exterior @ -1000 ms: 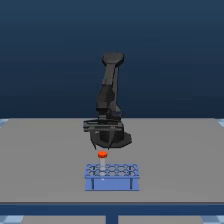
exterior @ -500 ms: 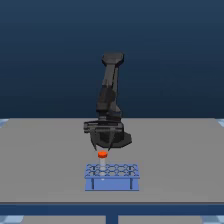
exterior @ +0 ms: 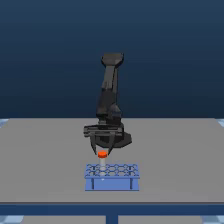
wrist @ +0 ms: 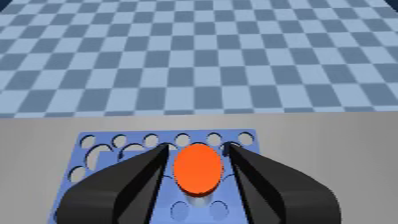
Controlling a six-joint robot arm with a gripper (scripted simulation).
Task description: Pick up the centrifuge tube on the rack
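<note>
The light-blue rack (exterior: 111, 183) sits on the grey table near its front edge, and its grid of holes shows in the wrist view (wrist: 107, 145). The centrifuge tube stands upright over the rack's holes toward the exterior view's left, its orange-red cap (exterior: 102, 154) (wrist: 197, 169) above the rack top. Its pale body is mostly hidden. My gripper (exterior: 103, 151) (wrist: 197, 172) points straight down over it, one dark finger (wrist: 133, 180) on each side of the cap. It is not yet shut on the tube.
The grey table (exterior: 40, 150) stretches wide on both sides of the rack. Behind the rack rises the dark arm (exterior: 110, 95). A blue checkered floor (wrist: 195, 55) lies beyond the table edge in the wrist view.
</note>
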